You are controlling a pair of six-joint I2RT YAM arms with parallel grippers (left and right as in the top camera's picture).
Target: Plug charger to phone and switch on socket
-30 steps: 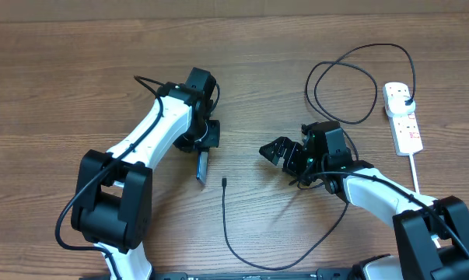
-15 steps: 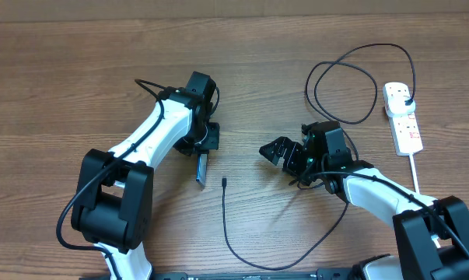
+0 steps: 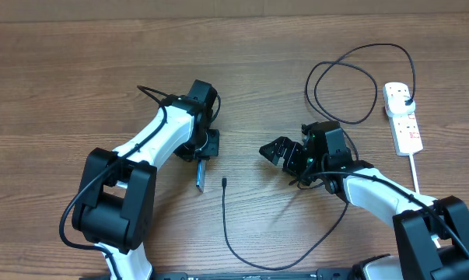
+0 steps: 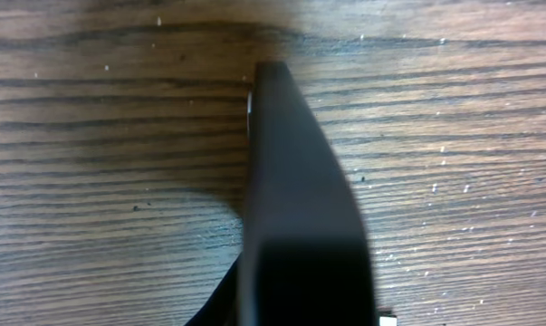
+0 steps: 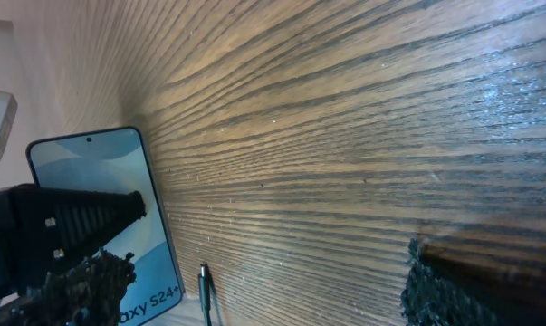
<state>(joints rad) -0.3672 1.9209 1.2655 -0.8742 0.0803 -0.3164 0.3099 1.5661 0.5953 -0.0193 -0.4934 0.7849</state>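
Note:
The phone [image 3: 201,176] stands on its edge on the table, held by my left gripper [image 3: 204,154], which is shut on it. In the left wrist view its dark back [image 4: 300,208] fills the middle. In the right wrist view its light blue screen [image 5: 110,199] faces my right gripper [image 5: 254,272]. The charger's connector tip [image 3: 225,183] lies on the table just right of the phone, and also shows in the right wrist view [image 5: 205,282]. My right gripper [image 3: 277,152] is open and empty, to the right of the tip. The charger's plug head [image 3: 406,99] sits in the white socket strip [image 3: 405,128].
The black charger cable [image 3: 250,260] runs from the tip toward the front edge, passes under my right arm and loops at the back right [image 3: 343,78]. The strip's white lead [image 3: 415,175] runs toward the front right.
My left gripper has shifted slightly toward the front with the phone in it. The right arm has not moved.

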